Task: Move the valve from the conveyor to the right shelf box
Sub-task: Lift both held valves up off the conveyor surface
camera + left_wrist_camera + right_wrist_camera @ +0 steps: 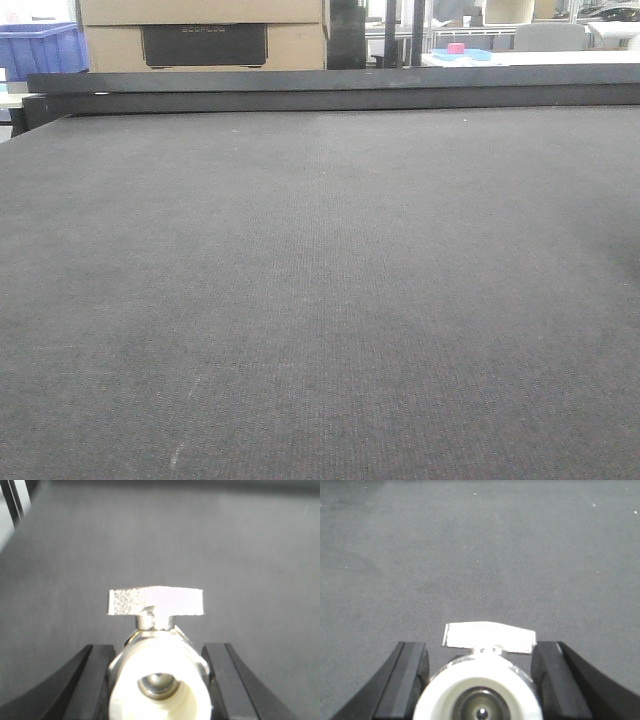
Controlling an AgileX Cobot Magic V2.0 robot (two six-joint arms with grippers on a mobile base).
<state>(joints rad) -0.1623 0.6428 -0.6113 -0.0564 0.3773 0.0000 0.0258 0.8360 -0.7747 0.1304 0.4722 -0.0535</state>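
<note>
The conveyor (320, 280) is a wide dark grey woven belt with a black rail (330, 88) along its far edge; no valve or gripper shows in the front view. In the left wrist view my left gripper (159, 652) is shut on a metal valve (157, 685), its white-lined port facing the camera and its flat silver handle (156, 602) on top. In the right wrist view my right gripper (480, 650) is shut on a second valve (477, 692), also port towards the camera, with a pale flat handle (490, 637). Belt fabric lies under both. The shelf box is in view beyond the rail.
Beyond the rail stand a cardboard box (200, 35) and a blue crate (40, 48) at the far left. A table at the far right carries a small pink object (457, 48) on a blue tray.
</note>
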